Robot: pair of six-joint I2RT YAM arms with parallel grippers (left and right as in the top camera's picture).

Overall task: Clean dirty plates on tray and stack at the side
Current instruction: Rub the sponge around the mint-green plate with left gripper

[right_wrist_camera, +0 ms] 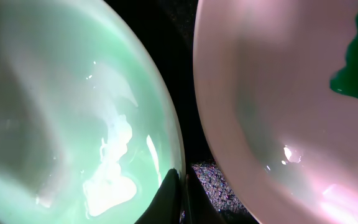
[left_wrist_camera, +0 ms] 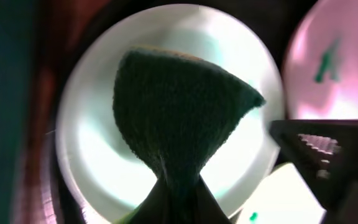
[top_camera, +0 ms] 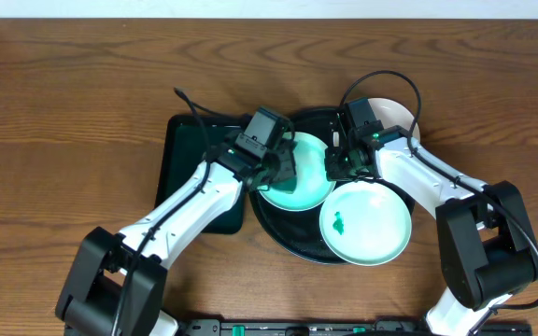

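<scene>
Lying at the near rim of the large round glossy black tray, a smeared pale mint-green plate leaves only a narrow gap to a second mint-green plate. Over that one the left gripper pinches a dark green cloth. The right gripper, closed, meets its rim. Farthest, a white round plate sits at the tray's edge.

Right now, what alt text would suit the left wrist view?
The left gripper pinches a dark cloth that fans out over a pale mint plate. A second plate with a green smear shows at upper right.
</scene>
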